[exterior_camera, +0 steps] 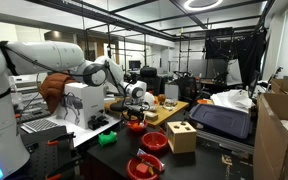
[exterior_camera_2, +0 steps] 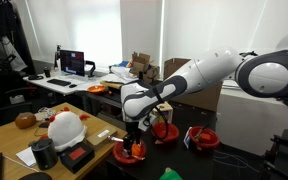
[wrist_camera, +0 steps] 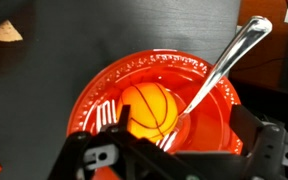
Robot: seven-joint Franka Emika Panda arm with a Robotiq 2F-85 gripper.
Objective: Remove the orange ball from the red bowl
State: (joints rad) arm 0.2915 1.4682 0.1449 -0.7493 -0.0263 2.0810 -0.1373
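Just above the red bowl (exterior_camera: 135, 125) in an exterior view hangs the gripper (exterior_camera: 134, 102). In an exterior view, the gripper (exterior_camera_2: 134, 138) nearly meets the bowl's rim. Wrist view: jaws spread open, the orange ball (wrist_camera: 149, 110) lies inside beside a fork (wrist_camera: 224, 60); grasp and lift remain.

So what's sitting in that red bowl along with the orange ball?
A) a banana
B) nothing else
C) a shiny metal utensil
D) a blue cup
C: in the wrist view, a shiny metal utensil leans out over the rim of the red bowl, right beside the orange ball.
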